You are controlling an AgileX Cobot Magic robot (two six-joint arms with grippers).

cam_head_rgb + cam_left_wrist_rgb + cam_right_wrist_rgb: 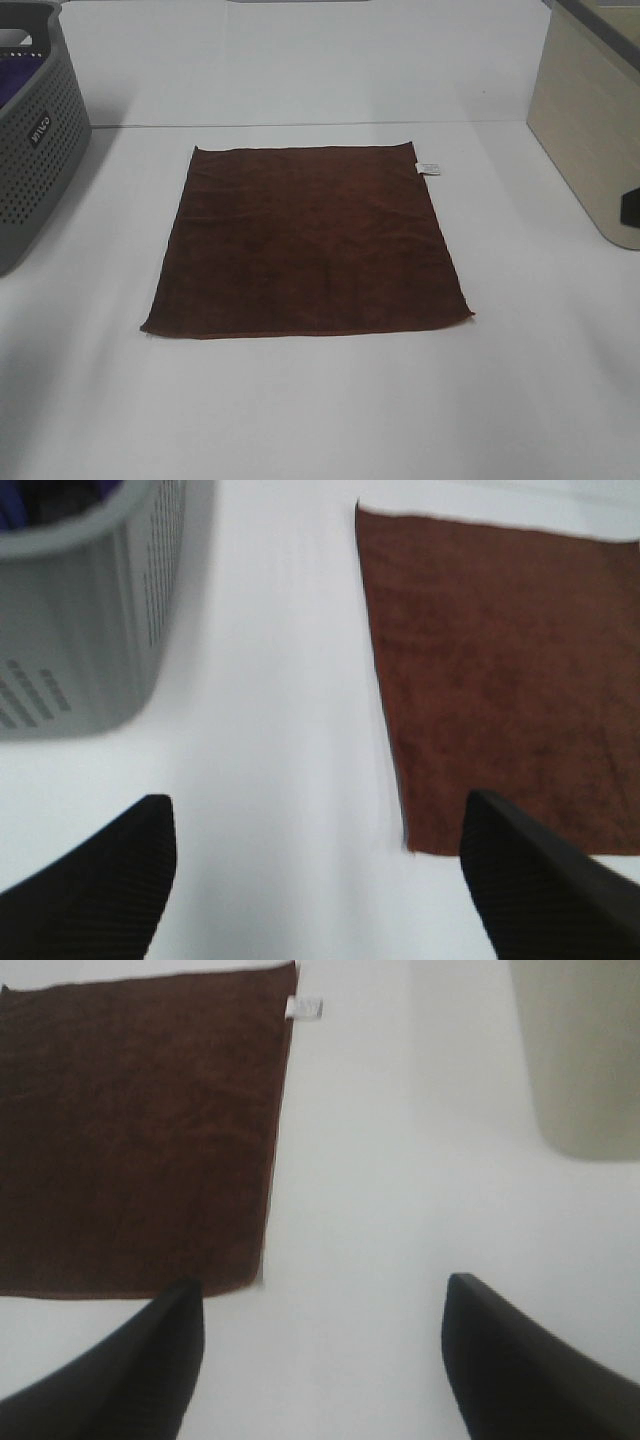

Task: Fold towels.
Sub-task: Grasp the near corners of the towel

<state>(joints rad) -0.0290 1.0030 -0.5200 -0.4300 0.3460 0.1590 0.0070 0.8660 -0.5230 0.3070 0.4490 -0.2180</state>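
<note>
Reddish-brown towel (305, 240) flat, all four edges on wide white table (320, 420)

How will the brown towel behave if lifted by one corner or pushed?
Probably floppy: the towel lies flat on the table with slightly wavy edges, so a lifted corner should drape. Likely light, since it looks like one thin layer. Its fuzzy surface may grip, so a push would probably bunch it rather than slide it.

left gripper (318, 815) fingers (105, 885) spread wide; right gripper (322, 1290) fingers (525, 1365) spread wide too.
</note>
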